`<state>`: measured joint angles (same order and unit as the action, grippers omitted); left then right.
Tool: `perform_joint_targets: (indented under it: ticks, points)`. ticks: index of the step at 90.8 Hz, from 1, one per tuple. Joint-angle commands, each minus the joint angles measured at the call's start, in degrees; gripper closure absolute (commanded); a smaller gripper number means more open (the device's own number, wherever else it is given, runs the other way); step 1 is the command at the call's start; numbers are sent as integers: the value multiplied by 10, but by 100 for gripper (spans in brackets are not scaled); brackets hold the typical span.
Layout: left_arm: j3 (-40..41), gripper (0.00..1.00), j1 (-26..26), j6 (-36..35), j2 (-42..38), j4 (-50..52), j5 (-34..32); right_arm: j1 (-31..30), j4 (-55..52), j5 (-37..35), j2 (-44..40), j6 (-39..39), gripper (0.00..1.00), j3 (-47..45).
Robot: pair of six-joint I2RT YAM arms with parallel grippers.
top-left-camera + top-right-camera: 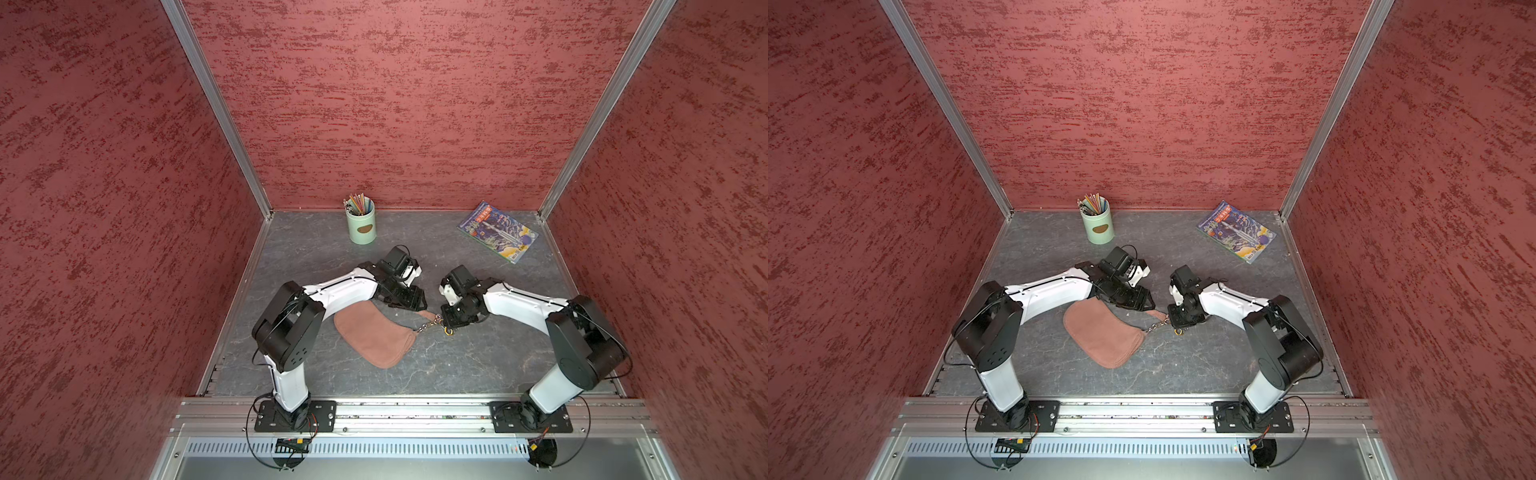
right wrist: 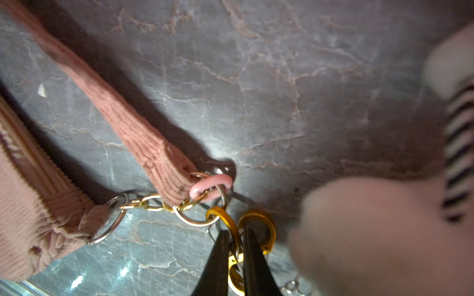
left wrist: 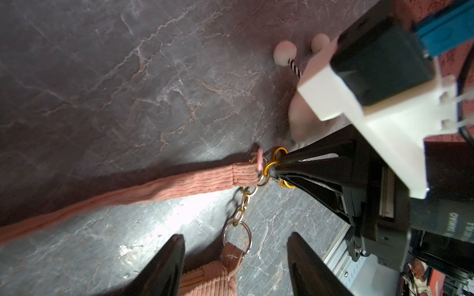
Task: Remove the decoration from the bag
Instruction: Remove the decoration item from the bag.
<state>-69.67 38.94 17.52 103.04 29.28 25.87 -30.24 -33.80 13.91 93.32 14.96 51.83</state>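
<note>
The dusty-pink bag lies flat mid-table, its strap running to a ring with a short gold chain. The decoration, a white plush with ball-tipped striped legs, lies just past the strap's end, partly hidden by the right arm. My right gripper is shut on a gold clip hooked to that ring. My left gripper hangs open over the bag's corner tab, touching nothing.
A green cup of pencils stands at the back of the table. A colourful book lies at the back right. Red walls close in three sides, and a metal rail runs along the front.
</note>
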Motion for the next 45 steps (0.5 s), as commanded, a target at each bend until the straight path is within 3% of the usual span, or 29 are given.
perform_joint_targets:
  ticks: [1, 22, 45]
  points:
    - [21, 33, -8, -5, -23, -15, 46, -1, 14, 40, -34, 7, 94, -10]
    - [82, 27, -49, 15, -68, -105, 162, -1, 33, 100, -95, 10, 100, -18]
    - [114, 23, -35, -130, -122, -142, 185, 3, 51, 165, -164, 27, 100, -25]
